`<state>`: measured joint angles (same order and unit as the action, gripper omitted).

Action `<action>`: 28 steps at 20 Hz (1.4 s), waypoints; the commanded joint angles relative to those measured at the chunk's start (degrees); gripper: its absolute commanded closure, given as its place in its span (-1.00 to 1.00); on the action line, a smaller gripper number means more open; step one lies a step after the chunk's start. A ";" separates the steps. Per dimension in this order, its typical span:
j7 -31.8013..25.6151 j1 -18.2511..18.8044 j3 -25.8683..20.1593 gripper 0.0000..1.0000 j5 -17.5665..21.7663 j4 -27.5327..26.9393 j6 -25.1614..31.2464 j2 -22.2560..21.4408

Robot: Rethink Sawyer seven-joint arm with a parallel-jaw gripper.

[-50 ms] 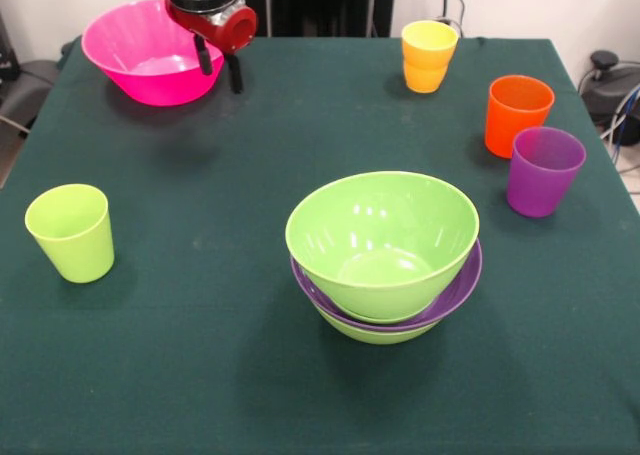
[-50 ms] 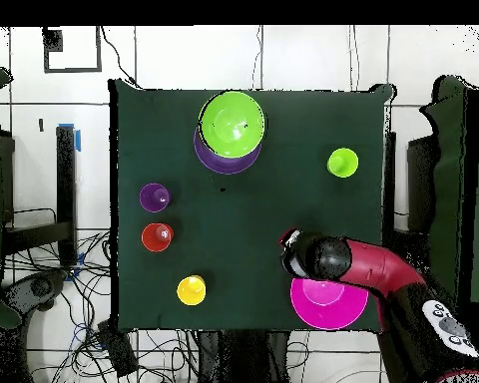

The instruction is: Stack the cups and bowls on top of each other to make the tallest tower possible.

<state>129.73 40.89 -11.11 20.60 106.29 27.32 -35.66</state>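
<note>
**Bowl stack stands mid-table as robot arm hangs beside the pink bowl**

On a dark green tablecloth (image 1: pixel 200 305), seen from the front and read left to right: a small lime green plastic tumbler (image 1: pixel 70 231) stands upright and alone near the left edge. Behind it, at the far left corner, sits a large glossy pink plastic bowl (image 1: pixel 140 60), open side up and empty. The red and black robot arm (image 2: pixel 373 267) comes down just beside the pink bowl's right rim, and the gripper (image 1: pixel 219 64) shows two dark fingers (image 1: pixel 204 57) pointing downward with a wide gap between them and nothing in it; the tips hang by the bowl's rim, though contact cannot be judged.

Toward the middle of the table stands the stack of bowls (image 1: pixel 385 260): a large lime green plastic bowl (image 1: pixel 380 237) nests in a wide shallow purple plastic bowl (image 1: pixel 462 283), which rests in another lime green bowl (image 1: pixel 372 333), only its underside showing.

To the right, a yellow-orange plastic tumbler (image 1: pixel 428 55) stands at the far side. Nearer the right edge an orange plastic tumbler (image 1: pixel 517 113) and a translucent purple plastic tumbler (image 1: pixel 543 170) stand close together, all upright.

No brand, label or legible writing shows on any object.
</note>
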 commanded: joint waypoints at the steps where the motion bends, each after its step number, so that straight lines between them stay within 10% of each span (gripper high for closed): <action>1: -6.12 0.25 -4.69 -1.00 3.00 -2.59 0.19 -1.55; 28: -6.64 1.92 -4.54 -1.00 4.34 -1.67 0.46 -0.43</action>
<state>129.73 42.60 -11.86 20.62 106.31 27.33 -40.17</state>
